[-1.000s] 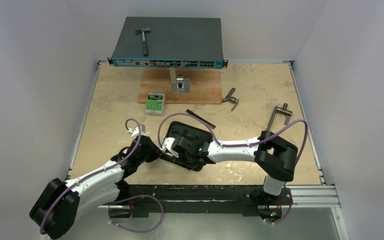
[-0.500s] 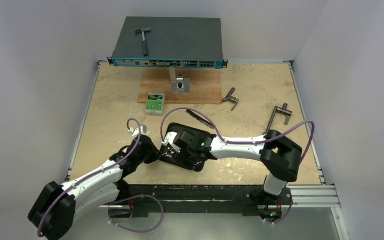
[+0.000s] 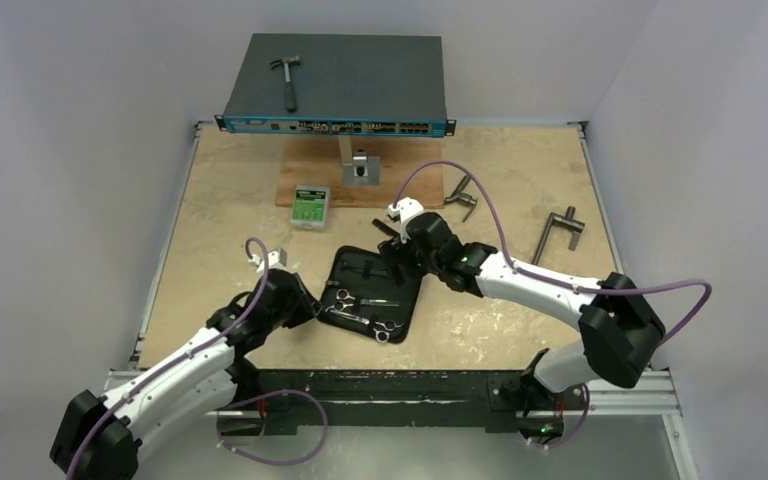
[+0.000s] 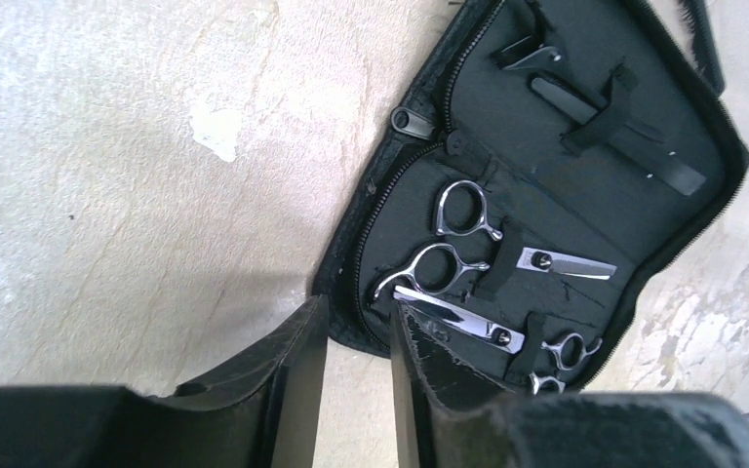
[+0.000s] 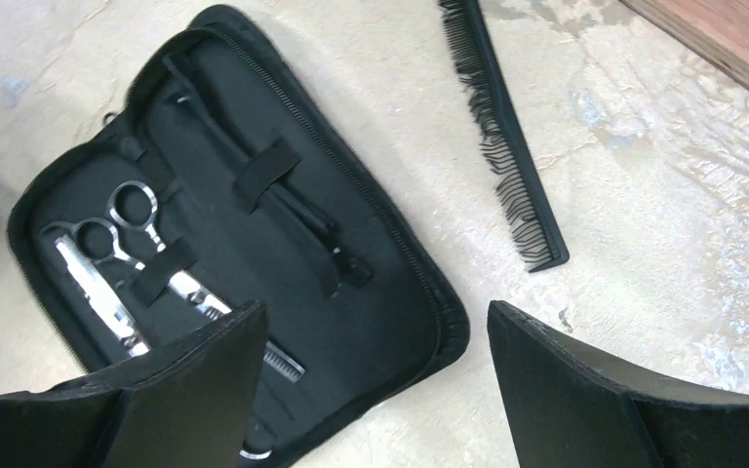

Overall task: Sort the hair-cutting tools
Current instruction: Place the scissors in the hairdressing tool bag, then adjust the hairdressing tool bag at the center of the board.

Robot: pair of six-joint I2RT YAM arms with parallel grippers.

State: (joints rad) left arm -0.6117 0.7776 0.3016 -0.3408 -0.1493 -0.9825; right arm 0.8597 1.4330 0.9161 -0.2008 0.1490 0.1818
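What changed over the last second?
The right gripper moved up, outward and rightward to above the case's far right corner, jaws wide open, uncovering the scissors. The left gripper stayed at the case's left edge. Case and comb did not shift.

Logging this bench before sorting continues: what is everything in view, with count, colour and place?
case: one, black, open, centre
scissors: two, silver, strapped inside the case
hair clips: two visible, black, under the case's straps
comb: one, black, on the table beside the case
T-handle tools: two, grey, table's far right
network switch: one, blue-grey, at the back
hammer: one, dark, atop the switch
wooden board: one, brown, before the switch
bracket: one, grey, on the board
small box: one, green-white, by the board's left corner
left gripper: one, black, slightly open, at the case's left edge
right gripper: one, black, wide open, over the case's far end
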